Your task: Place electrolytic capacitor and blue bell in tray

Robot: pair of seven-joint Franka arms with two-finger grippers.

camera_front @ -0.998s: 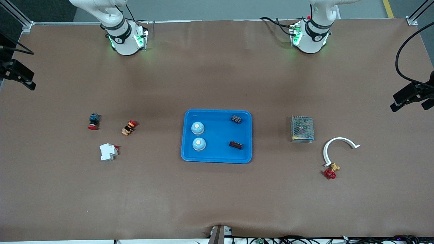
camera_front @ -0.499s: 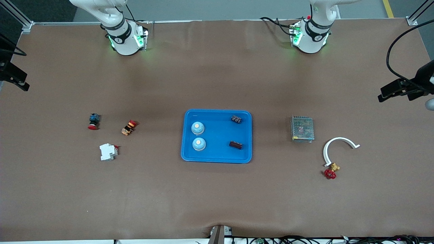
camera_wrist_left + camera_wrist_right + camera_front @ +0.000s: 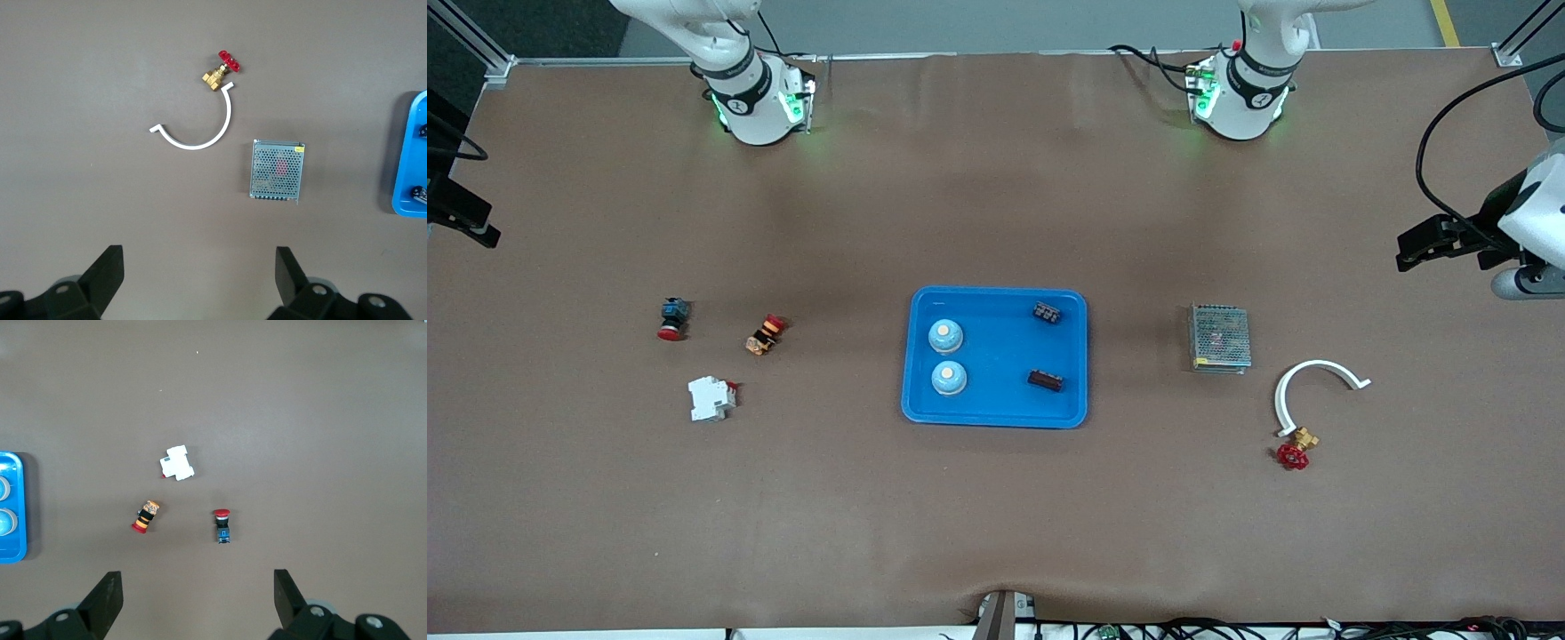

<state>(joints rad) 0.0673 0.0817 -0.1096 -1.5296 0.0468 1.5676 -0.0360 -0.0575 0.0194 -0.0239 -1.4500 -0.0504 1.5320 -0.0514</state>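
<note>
Blue tray (image 3: 996, 418) well apart from both end effectors

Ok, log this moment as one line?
tray: two blue bells, two dark parts inside | left end effector: open, over bare table | right end effector: open, over bare table

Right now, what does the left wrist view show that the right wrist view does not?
Only the left wrist view shows the grey mesh box, the white curved piece, the brass valve with red handle and the open left gripper. Only the right wrist view shows the white breaker, two red-capped push buttons, two blue bells and the open right gripper. Both show an edge of the blue tray.
</note>
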